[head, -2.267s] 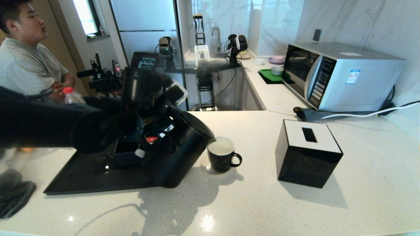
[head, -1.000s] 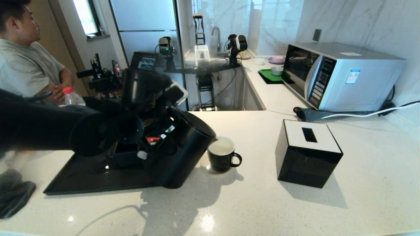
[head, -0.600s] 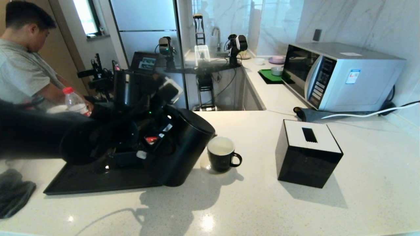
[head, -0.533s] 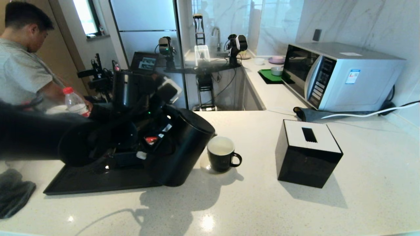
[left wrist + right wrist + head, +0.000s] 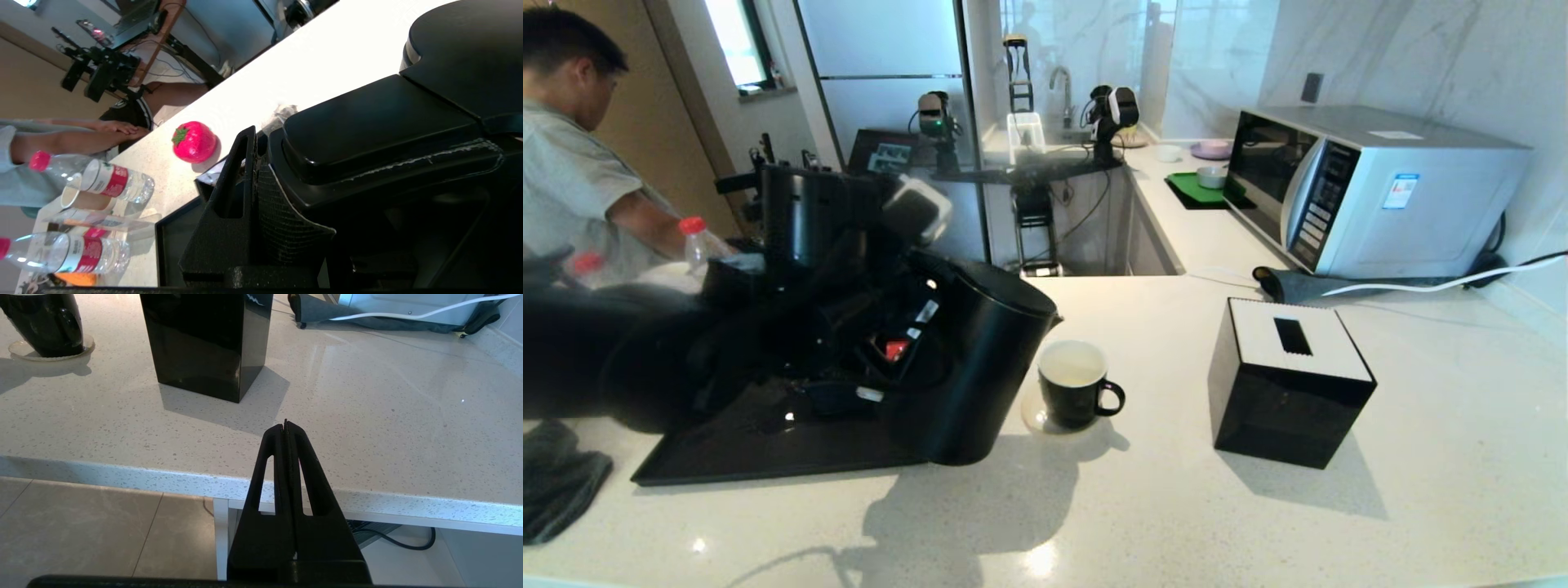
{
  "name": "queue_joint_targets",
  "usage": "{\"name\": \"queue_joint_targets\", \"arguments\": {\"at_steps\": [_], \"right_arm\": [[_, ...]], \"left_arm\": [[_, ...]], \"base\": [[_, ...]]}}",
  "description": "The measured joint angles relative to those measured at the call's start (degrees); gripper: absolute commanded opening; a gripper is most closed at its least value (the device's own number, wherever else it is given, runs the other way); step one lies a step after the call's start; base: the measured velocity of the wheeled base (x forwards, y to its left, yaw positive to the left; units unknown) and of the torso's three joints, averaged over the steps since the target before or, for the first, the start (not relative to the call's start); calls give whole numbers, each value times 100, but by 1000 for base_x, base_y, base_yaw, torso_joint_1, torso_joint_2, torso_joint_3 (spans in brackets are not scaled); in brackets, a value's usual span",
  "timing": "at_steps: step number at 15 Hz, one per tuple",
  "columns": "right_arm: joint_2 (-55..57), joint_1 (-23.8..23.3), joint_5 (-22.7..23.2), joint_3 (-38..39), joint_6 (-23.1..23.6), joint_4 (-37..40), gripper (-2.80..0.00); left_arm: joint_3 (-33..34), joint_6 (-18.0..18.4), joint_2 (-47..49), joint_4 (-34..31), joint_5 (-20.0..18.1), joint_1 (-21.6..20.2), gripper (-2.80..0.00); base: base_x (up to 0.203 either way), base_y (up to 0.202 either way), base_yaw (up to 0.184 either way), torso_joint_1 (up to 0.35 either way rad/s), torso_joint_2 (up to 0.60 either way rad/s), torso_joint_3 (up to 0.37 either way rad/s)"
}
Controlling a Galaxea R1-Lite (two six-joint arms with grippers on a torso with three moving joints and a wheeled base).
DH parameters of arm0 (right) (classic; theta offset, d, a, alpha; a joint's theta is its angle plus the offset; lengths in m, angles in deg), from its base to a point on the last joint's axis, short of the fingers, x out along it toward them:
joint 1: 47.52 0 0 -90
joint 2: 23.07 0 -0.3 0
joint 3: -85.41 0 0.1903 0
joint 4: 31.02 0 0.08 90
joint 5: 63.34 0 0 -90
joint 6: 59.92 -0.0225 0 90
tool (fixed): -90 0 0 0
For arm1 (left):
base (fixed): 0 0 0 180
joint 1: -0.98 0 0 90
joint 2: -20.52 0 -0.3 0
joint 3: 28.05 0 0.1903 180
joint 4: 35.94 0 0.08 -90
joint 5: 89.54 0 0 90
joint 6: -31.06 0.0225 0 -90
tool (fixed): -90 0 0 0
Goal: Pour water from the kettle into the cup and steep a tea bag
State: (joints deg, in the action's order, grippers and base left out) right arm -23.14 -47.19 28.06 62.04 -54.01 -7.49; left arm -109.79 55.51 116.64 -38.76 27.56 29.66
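- The left gripper (image 5: pixel 261 192) is clamping the thick loop handle of the kettle (image 5: pixel 980 367); in the left wrist view one finger (image 5: pixel 233 204) is showing on the near side of the handle, with the ribbed pad pressing against it.
- In the head view the left gripper is sitting left of centre, largely hidden among the dark arm and the kettle's handle.
- The kettle is occupying the centre-left of the head view, leaning only slightly toward the cup (image 5: pixel 1076 390), with its base at the right edge of the black tray (image 5: pixel 735 445).
- Its spout (image 5: pixel 1058 320) is pointing at the cup but standing above and just short of the rim, and no stream is showing.
- The cup is standing just right of the kettle on a small clear coaster (image 5: pixel 1033 418), with its handle facing right and liquid visible inside.
- Judging by its bulk, the kettle is probably handling as a heavy, rigid load whose weight shifts as water moves; the handle is the sensible place to hold, and the matte surface is likely giving fair friction.
- The cup looks glossy, light and breakable, so a nudge from the kettle's body could slide or tip it.
- No tea bag is appearing in any view.
- The right gripper (image 5: pixel 285 426) is hanging off the near edge of the counter (image 5: pixel 367 416), its fingers pressed together on nothing, in the lower middle of the right wrist view.
- The black tissue box (image 5: pixel 1290 380) is standing to the right of the cup, well apart from the kettle.
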Motion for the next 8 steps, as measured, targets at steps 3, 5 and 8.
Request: {"name": "queue_joint_targets", "arguments": {"at_steps": [3,5,8], "right_arm": [[0,0,3,0,1,3,-280],[0,0,-2,0,2,2,-280],[0,0,-2,0,0,2,-280]], "left_arm": [[96,-257,-251,40,84,-4,-280],[238,-323,-403,484,121,-30,-280],[475,-359,-601,1347,279,-149,-280]], "base": [[0,0,0,0,0,0],[0,0,0,0,0,0],[0,0,0,0,0,0]]}}
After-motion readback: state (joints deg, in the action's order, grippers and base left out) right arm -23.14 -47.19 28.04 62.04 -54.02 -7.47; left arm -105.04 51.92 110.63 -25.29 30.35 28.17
